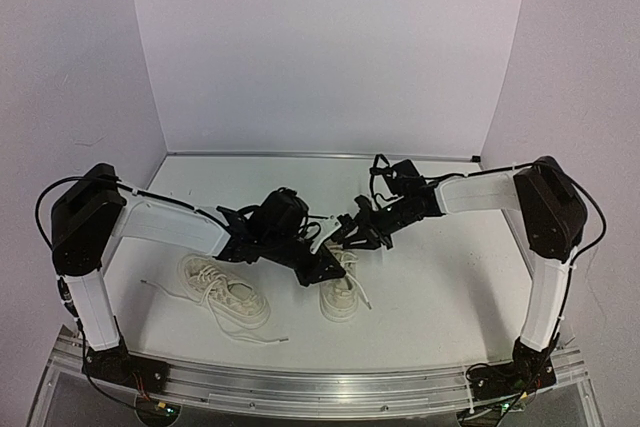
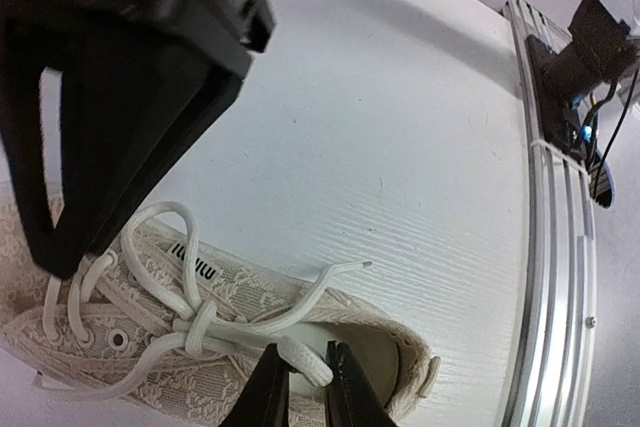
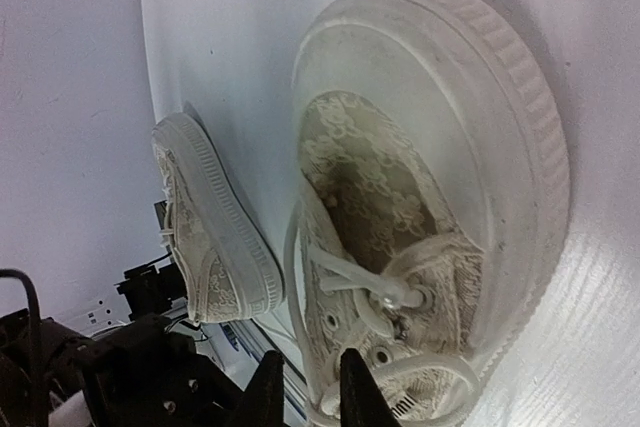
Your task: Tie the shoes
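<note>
Two cream-white lace sneakers lie on the white table: the left shoe (image 1: pixel 228 292) with its laces trailing loose, and the right shoe (image 1: pixel 340 297) under both grippers. My left gripper (image 1: pixel 328 269) is over the right shoe (image 2: pixel 130 372). In the left wrist view the gripper (image 2: pixel 306 387) is shut on a loop of its white lace (image 2: pixel 300 359) by the shoe's opening. My right gripper (image 1: pixel 346 235) hangs over the same shoe (image 3: pixel 430 177). A lace strand (image 3: pixel 298 277) runs between its nearly closed fingers (image 3: pixel 352 392). The other shoe (image 3: pixel 205 227) lies beyond.
Grey walls close in the table at the back and both sides. An aluminium rail (image 1: pixel 350 387) runs along the near edge and also shows in the left wrist view (image 2: pixel 555 277). The right gripper's black body (image 2: pixel 110 97) looms close above the left gripper's view.
</note>
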Motion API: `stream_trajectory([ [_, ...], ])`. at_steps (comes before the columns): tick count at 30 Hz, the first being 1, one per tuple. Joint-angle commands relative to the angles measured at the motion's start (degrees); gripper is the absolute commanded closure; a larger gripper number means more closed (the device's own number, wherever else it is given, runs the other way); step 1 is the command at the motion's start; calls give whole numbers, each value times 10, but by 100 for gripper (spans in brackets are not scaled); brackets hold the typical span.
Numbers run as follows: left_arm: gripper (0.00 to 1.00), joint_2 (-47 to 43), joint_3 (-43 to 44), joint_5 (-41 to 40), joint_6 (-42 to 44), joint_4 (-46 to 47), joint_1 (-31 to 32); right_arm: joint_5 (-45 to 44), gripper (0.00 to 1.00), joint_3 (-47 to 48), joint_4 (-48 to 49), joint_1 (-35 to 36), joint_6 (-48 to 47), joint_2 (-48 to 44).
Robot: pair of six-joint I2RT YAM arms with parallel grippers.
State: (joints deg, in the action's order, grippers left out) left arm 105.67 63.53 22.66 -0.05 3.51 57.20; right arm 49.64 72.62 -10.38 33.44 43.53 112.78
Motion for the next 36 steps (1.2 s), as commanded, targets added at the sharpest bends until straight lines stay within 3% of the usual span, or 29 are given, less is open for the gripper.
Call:
stream_trajectory([
  [1,80,-9,51,-9,69,-59,17,12,84,51,1,15,-1,30],
  [5,66,-4,77,-14,107,-119,26,24,80,88,-2,23,0,28],
  [10,50,-44,95,-27,150,-196,24,-2,68,59,-9,9,3,-62],
  [15,40,-119,74,-5,59,-150,-46,-51,62,-25,-26,-5,0,-177],
  [19,37,-140,51,-37,-9,-99,-85,-65,61,-74,-48,10,-12,-216],
  [24,38,-74,120,-82,-33,-176,-88,-79,59,-76,-84,54,-29,-198],
  [29,41,-14,180,-68,-71,-201,-88,-104,59,-92,-86,78,-25,-195],
  [36,47,60,230,10,-107,-227,-86,-116,61,-125,-70,84,-22,-181],
])
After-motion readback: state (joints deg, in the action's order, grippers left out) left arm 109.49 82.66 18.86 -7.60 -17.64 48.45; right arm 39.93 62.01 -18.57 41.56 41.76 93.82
